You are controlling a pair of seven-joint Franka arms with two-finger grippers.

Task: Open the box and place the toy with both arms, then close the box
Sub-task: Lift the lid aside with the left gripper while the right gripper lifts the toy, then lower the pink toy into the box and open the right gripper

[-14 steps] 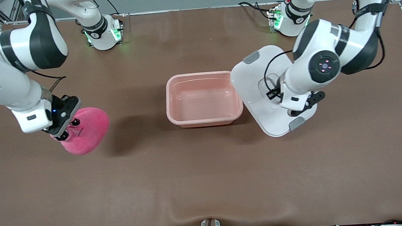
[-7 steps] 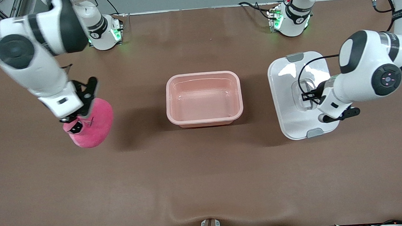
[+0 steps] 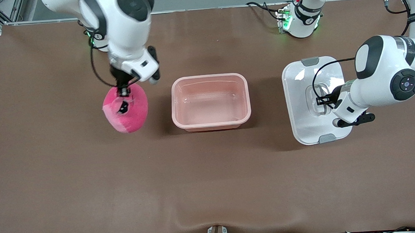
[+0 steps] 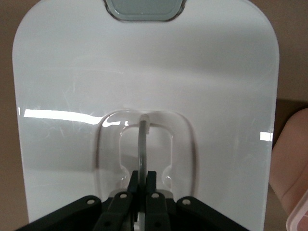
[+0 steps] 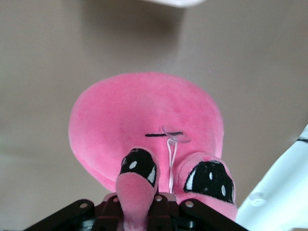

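Kept the lid (image 3: pixel 312 88) clenched by its handle in the left end effector (image 3: pixel 322 100), clear of the open box (image 3: pixel 210 102), while hung the toy (image 3: pixel 126 110) in the clenched right end effector (image 3: pixel 124 92) beside it, ready for lowering in.

Front camera high, overlooks table (image 3: pixel 212 188); wrist cameras close

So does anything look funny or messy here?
Nothing is spilled or broken. The toy dangles by one of its protruding eyes from the shut right gripper beside the open box. The left gripper holds the lid by its handle.
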